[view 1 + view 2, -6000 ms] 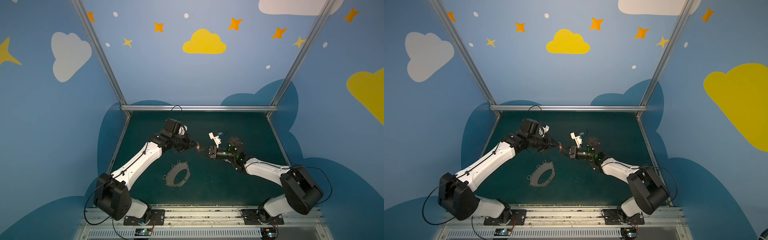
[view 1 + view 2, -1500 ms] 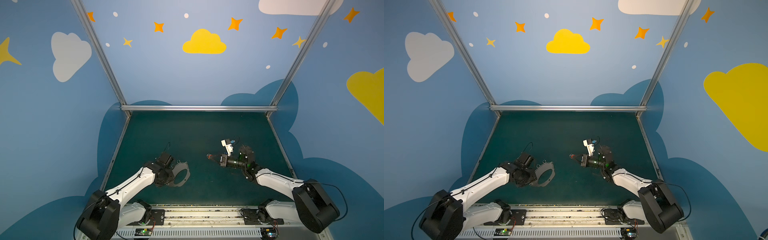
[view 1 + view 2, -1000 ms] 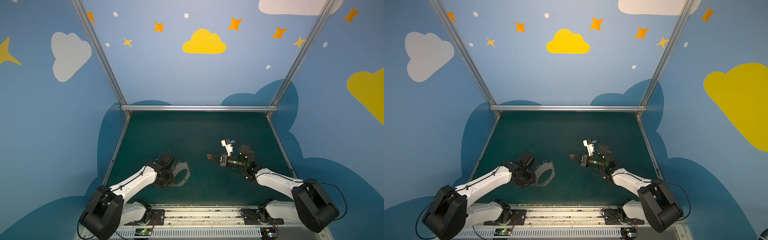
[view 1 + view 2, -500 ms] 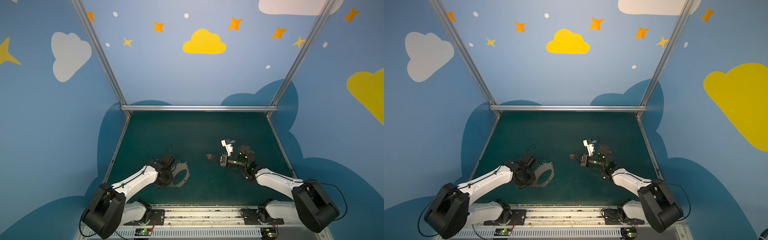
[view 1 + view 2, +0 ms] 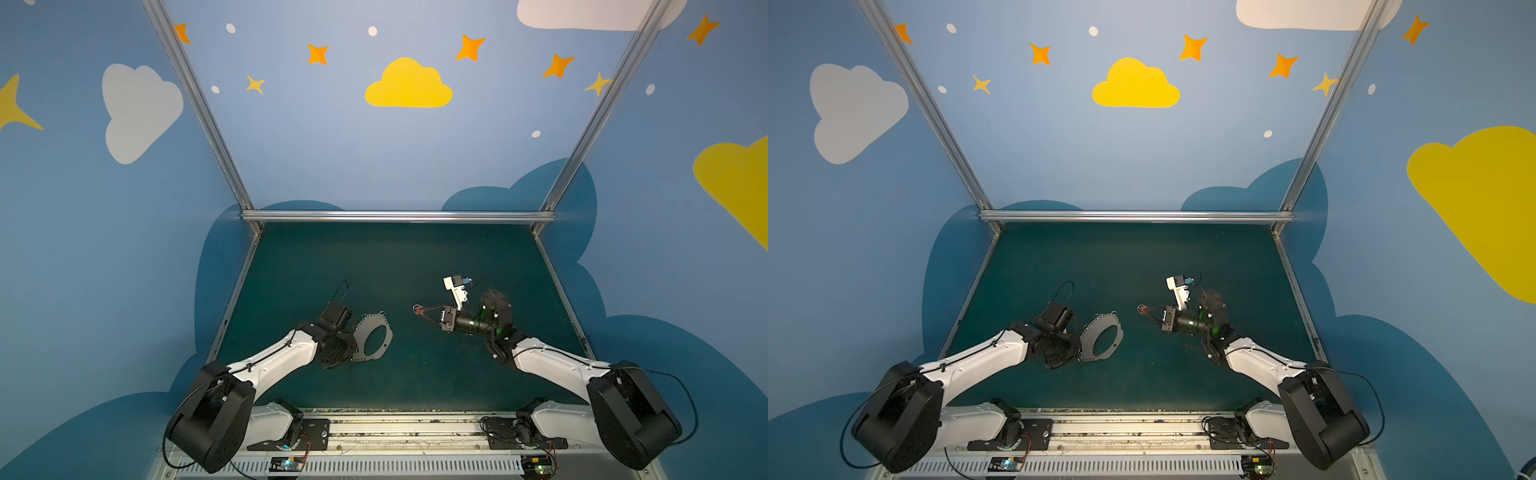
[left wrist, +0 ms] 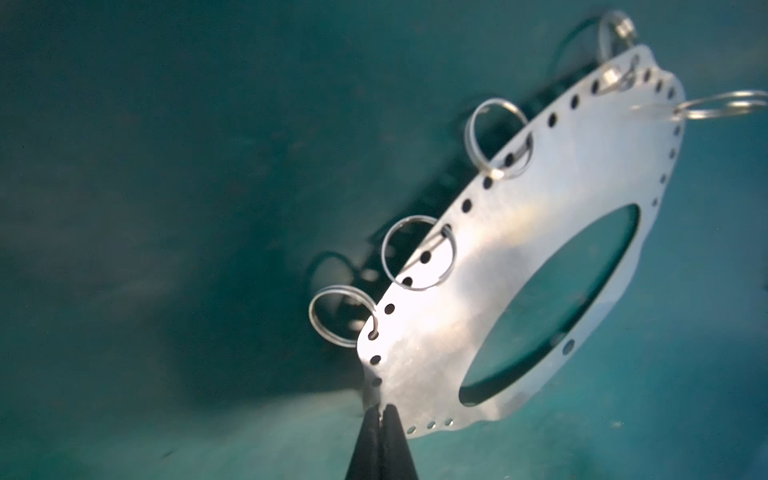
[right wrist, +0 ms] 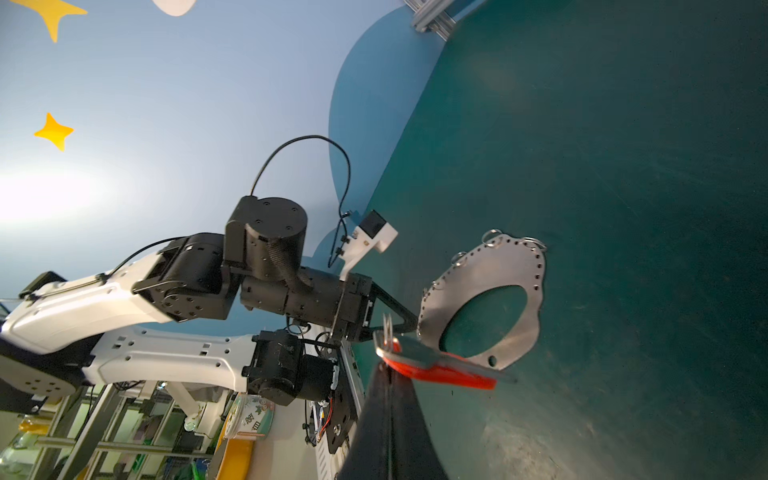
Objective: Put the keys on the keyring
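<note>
My left hand point(image 6: 380, 409) has just pinched shut on the rim of the keyring point(image 6: 519, 232), on the left side of the table point(image 5: 415, 374). My right hand point(image 7: 388, 368) is clamped on the red-tagged key point(image 7: 440, 370), well apart. With the plate steadied, threading can begin.

Keyring point(image 6: 540, 232): flat metal, smooth, satin sheen. Wire rings point(image 6: 469, 129): shiny metal. Key point(image 7: 419, 353): grey metal; tag point(image 7: 449, 374): glossy red-orange plastic. Mat point(image 5: 374, 266): dk green, matt.
</note>
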{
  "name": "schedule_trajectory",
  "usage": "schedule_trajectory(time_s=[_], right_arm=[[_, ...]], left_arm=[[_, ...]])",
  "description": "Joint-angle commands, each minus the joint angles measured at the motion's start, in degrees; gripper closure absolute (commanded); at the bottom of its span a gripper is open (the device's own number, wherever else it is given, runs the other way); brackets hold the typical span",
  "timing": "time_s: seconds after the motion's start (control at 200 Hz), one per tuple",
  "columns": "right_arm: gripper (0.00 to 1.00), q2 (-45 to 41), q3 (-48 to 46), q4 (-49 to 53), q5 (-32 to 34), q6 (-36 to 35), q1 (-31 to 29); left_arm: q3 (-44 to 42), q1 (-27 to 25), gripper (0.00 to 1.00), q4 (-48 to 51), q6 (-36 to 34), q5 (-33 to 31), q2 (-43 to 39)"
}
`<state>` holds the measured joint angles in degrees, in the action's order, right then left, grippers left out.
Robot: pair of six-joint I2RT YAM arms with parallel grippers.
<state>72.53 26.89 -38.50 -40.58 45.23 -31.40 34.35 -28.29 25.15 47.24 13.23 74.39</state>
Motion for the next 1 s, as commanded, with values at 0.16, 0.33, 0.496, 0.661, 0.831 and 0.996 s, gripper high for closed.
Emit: schedule_trajectory(time_s=[0.16, 0.33, 0.496, 0.661, 0.831, 0.996], right_arm=[[1.0, -0.5, 2.9, -3.9, -6.6, -2.5, -0.3], [1.0, 0.0, 4.1, -3.8, -8.0, -2.7, -0.2], [1.0, 1.0, 5.2, -5.0, -9.6, -2.1, -0.2], [1.0, 2.5, 6.8, -7.2, -12.5, -0.3, -0.4], [1.0, 2.8, 7.3, -9.9, -13.3, 1.3, -0.3], [1.0, 2.1, 7.6, -9.9, -13.4, 1.6, -0.5]], left_arm=[[7.8, -0.2, 0.95, -13.4, 1.8, 6.7, 9.0], [12.1, -0.1, 0.63, -12.1, 0.2, 6.2, 5.2], [14.0, 0.6, 0.51, -9.5, -0.5, 3.2, -4.0], [15.1, 2.3, 0.53, -15.3, -3.2, 12.1, -9.7], [16.2, 2.9, 0.56, -25.6, -1.9, 24.6, -9.9], [17.8, 2.4, 0.64, -29.1, -1.1, 30.3, -7.7]])
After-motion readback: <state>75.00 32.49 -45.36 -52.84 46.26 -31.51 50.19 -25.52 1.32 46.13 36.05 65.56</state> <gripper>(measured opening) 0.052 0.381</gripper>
